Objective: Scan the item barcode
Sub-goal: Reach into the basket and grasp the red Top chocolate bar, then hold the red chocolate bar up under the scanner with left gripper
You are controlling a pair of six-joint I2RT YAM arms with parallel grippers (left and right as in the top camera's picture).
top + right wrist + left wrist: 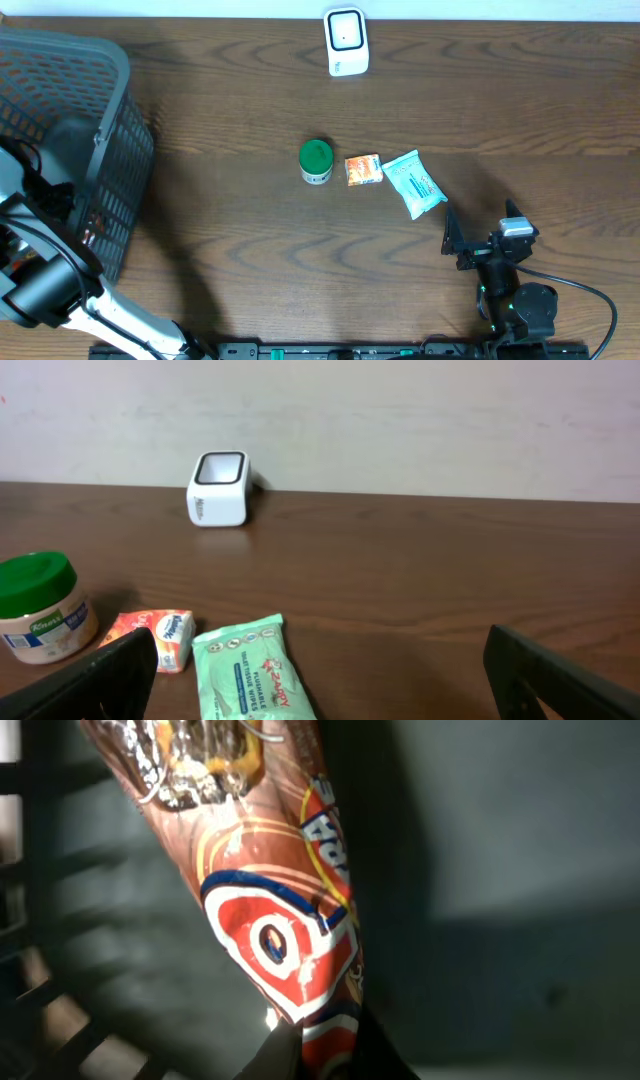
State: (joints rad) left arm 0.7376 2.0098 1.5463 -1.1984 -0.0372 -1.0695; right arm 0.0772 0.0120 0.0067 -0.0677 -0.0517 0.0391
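One snack packet (290, 950) pinched in left jaws; right jaws spread; one scanner (346, 42), one basket (60, 130).

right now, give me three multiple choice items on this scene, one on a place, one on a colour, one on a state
1. Where does the barcode scanner stand? a) at the table's far edge, beyond the Knorr jar b) inside the basket c) beside the right arm
2. What colour is the jar's lid? a) red b) green c) white
3. How do the right jaws stand? a) shut on the wipes b) shut, empty c) open, empty
1 a: overhead it sits at the far edge. 2 b: green in both views. 3 c: its fingers stand wide apart, nothing between.
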